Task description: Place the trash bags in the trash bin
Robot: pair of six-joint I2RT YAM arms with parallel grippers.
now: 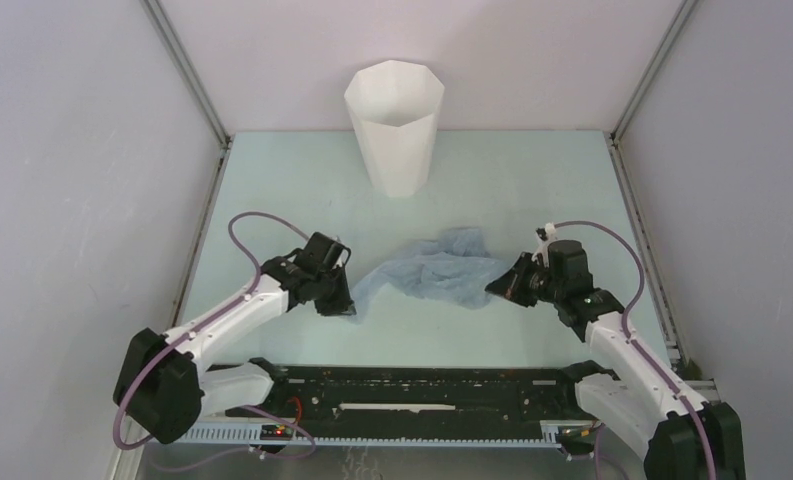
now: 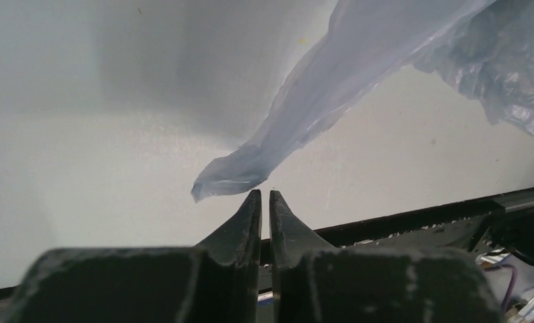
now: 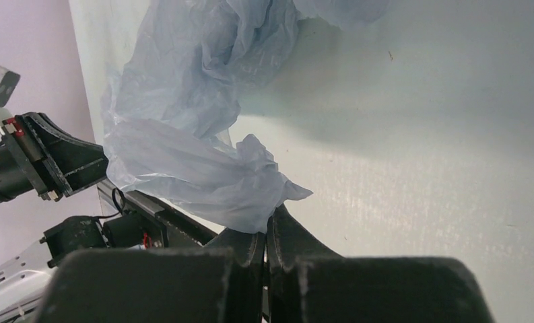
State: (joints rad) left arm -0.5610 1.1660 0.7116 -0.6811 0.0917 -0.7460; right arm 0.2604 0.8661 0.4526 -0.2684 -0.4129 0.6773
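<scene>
The pale-blue trash bag (image 1: 437,270) lies crumpled on the table between my two grippers. The white faceted trash bin (image 1: 395,125) stands upright at the back, well beyond the bag. My left gripper (image 1: 344,305) is at the bag's left corner. In the left wrist view its jaws (image 2: 264,193) are nearly together with a thin slit, and the bag's corner (image 2: 227,178) hangs just past the tips, not between them. My right gripper (image 1: 494,290) is at the bag's right end. In the right wrist view it (image 3: 267,219) is shut on a bunch of the film (image 3: 196,168).
Grey enclosure walls with metal corner posts (image 1: 194,80) close in the left, back and right. A black rail (image 1: 422,392) runs along the near edge between the arm bases. The left arm's wrist (image 3: 35,161) shows in the right wrist view beyond the bag.
</scene>
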